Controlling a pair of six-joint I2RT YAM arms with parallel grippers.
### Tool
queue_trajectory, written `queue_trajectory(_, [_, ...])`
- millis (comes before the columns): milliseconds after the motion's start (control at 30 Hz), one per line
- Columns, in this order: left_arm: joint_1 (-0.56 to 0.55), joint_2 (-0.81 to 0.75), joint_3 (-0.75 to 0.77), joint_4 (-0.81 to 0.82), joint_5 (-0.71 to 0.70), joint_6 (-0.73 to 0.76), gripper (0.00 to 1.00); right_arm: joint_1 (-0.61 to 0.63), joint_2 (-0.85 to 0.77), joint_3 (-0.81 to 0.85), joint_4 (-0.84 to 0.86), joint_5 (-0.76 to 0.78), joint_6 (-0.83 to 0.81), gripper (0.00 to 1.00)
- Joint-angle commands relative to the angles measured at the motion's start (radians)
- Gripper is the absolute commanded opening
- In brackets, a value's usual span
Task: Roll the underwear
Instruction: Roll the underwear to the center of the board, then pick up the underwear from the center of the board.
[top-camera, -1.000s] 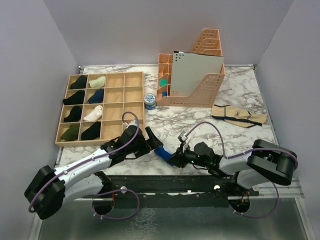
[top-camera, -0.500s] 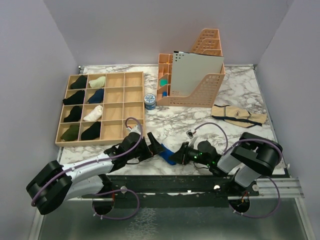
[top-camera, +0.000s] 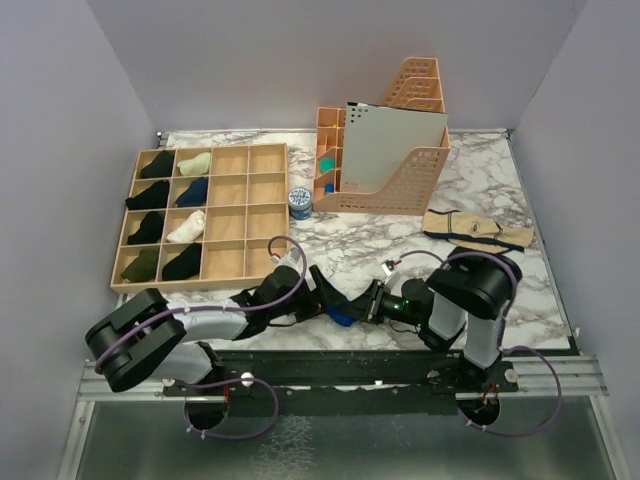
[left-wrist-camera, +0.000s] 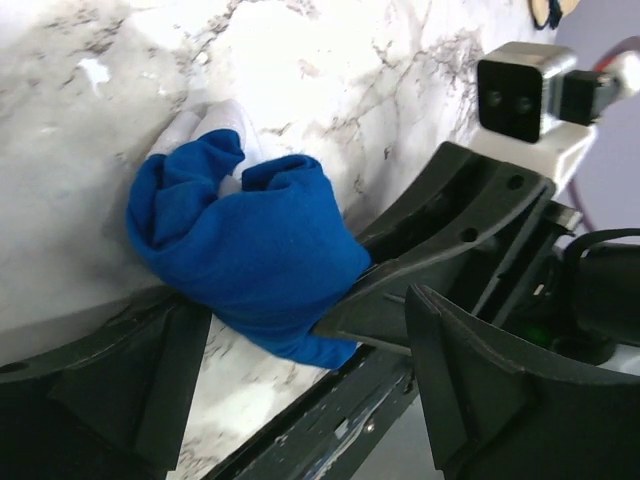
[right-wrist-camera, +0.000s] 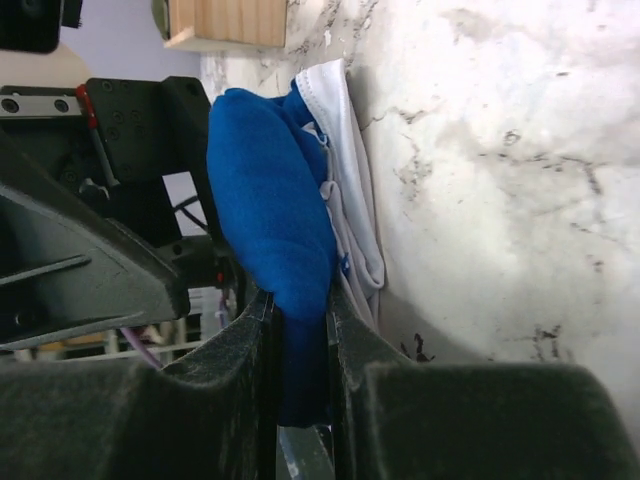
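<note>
Underwear: the blue underwear (top-camera: 340, 318), with a white waistband, sits as a bunched roll at the near edge of the marble table (top-camera: 480, 290), between my two grippers.
Right gripper: my right gripper (right-wrist-camera: 300, 350) is pinched down to a narrow gap on the blue fabric. In its wrist view both fingers press a fold of cloth from either side. The rest of the roll bulges out ahead of them, and the white band lies against the marble.
Left gripper: my left gripper (top-camera: 325, 297) has its jaws spread wide, one finger to each side of the roll, and grips nothing. One finger sits just beside the cloth, but I cannot tell whether it touches.
Arms: both are low and reach toward each other along the near edge.
Tray: a wooden divided tray (top-camera: 265, 190) lies at the far left, with rolled dark and pale items in its two left columns.
File holders: orange file holders (top-camera: 400, 190) stand at the back.
Tin: a small blue round container (top-camera: 299, 201) stands just beside the tray.
Spare garment: a tan garment with dark trim (top-camera: 478, 231) lies flat at the right, well apart from the roll.
</note>
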Motion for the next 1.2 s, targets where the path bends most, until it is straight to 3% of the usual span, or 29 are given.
queue_trajectory(0, [-0.01,0.11,0.003,0.033,-0.011,-0.026,0.84,-0.052,0.23,-0.044,0.181,-0.092,0.113,0.02])
queue_trajectory(100, [-0.013,0.146,0.005,0.07,-0.009,-0.031,0.81,-0.066,0.36,-0.055,0.345,-0.114,0.16,0.02])
queue_trajectory(433, [-0.023,0.282,0.028,0.072,-0.02,-0.067,0.78,-0.071,0.434,-0.044,0.346,-0.14,0.19,0.04])
queue_trajectory(500, [-0.024,0.312,0.041,0.071,-0.017,-0.064,0.72,-0.07,0.448,-0.036,0.346,-0.157,0.183,0.04])
queue_trajectory(567, [-0.027,0.336,0.053,0.071,-0.016,-0.062,0.58,-0.072,0.445,-0.043,0.348,-0.151,0.175,0.05])
queue_trajectory(667, [-0.029,0.349,0.065,0.064,-0.024,-0.053,0.44,-0.071,0.406,-0.066,0.341,-0.125,0.157,0.08])
queue_trajectory(767, [-0.033,0.359,0.102,0.017,-0.027,-0.015,0.39,-0.071,0.376,-0.056,0.302,-0.149,0.132,0.12])
queue_trajectory(867, [-0.043,0.366,0.155,-0.055,-0.04,0.031,0.29,-0.071,0.364,-0.071,0.312,-0.13,0.123,0.23])
queue_trajectory(933, [-0.051,0.371,0.206,-0.139,-0.056,0.076,0.13,-0.073,0.351,-0.087,0.338,-0.12,0.114,0.33])
queue_trajectory(1000, [-0.06,0.374,0.275,-0.255,-0.103,0.127,0.0,-0.073,0.314,-0.105,0.334,-0.113,0.092,0.5])
queue_trajectory(1067, [-0.063,0.373,0.326,-0.346,-0.137,0.167,0.0,-0.074,0.237,-0.132,0.312,-0.101,0.063,0.58])
queue_trajectory(1167, [-0.063,0.365,0.378,-0.455,-0.179,0.219,0.0,-0.073,0.105,-0.178,0.182,-0.052,0.028,0.61])
